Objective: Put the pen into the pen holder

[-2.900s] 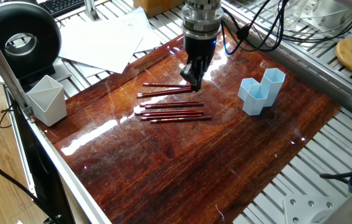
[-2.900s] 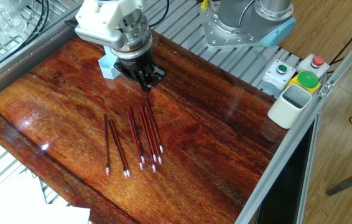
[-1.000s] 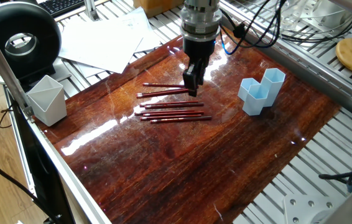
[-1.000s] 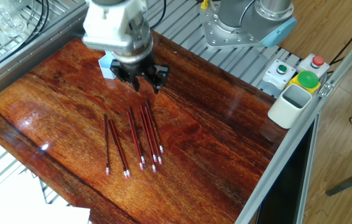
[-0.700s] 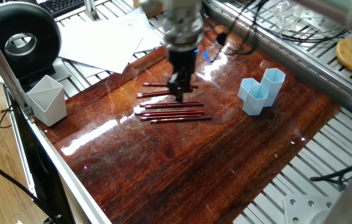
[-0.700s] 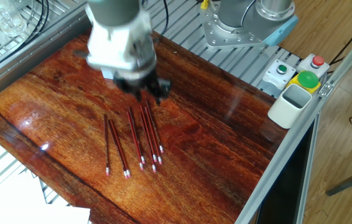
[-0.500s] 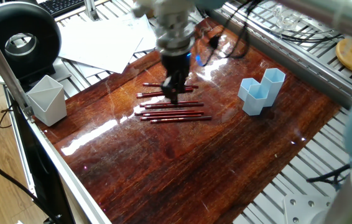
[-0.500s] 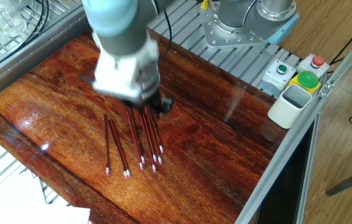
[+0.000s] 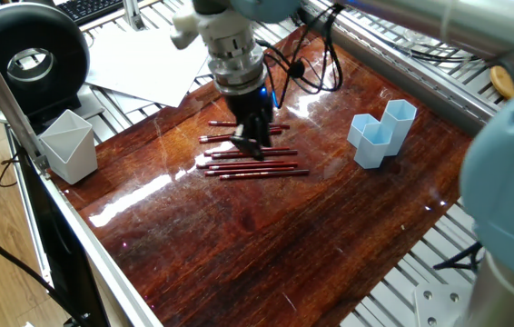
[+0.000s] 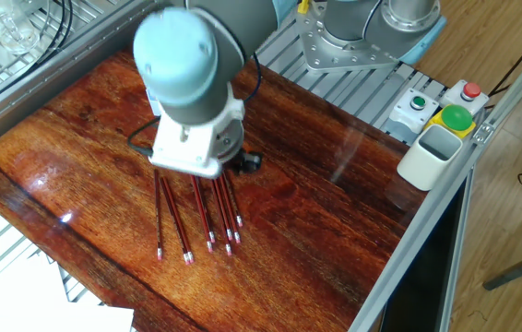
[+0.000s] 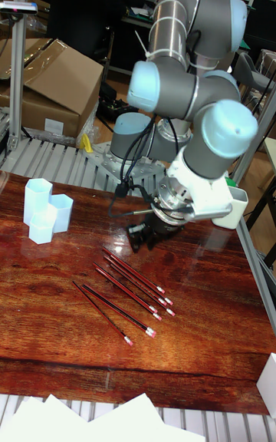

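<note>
Claw low over the pens

The claw hangs just above the pens lying mid-worktop, presumably to pick one; whether it is spread I cannot tell. The pen holder waits well apart, toward the worktop's far edge.

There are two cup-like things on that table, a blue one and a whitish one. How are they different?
The pen holder is light blue; the angular cup is pale grey-white. The pen holder is several joined hexagonal tubes of differing heights, while the cup is one single compartment. The pen holder stands on the wooden board; the cup sits at the table's edge, far across the pens. Both stand upright with open tops.
</note>
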Tool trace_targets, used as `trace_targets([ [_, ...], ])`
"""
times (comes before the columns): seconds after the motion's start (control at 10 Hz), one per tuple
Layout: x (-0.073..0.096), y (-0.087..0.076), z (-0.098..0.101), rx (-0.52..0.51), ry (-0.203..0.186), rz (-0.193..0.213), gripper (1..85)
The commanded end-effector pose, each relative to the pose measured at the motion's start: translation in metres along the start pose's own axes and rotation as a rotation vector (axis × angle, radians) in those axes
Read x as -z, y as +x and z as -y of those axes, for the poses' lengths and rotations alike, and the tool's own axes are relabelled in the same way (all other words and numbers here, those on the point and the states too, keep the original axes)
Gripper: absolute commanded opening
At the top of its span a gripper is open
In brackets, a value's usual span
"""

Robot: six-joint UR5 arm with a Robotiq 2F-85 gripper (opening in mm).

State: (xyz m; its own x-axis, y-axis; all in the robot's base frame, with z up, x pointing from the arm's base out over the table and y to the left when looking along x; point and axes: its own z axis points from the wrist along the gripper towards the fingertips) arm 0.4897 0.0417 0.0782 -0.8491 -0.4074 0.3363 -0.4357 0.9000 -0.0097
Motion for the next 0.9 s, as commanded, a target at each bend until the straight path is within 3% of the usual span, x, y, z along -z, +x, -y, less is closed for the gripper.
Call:
trace_targets([
  [0.0,0.004,0.038,0.015,0.052,0.059,-0.161,39.0],
  [0.1,0.006,0.045,0.021,0.066,0.084,-0.189,41.3],
  [0.3,0.004,0.037,0.021,0.017,0.088,-0.155,42.0],
  [0.4,0.003,0.020,0.011,-0.011,0.087,-0.148,41.7],
  [0.8,-0.005,-0.016,-0.015,-0.066,0.089,-0.139,42.0],
])
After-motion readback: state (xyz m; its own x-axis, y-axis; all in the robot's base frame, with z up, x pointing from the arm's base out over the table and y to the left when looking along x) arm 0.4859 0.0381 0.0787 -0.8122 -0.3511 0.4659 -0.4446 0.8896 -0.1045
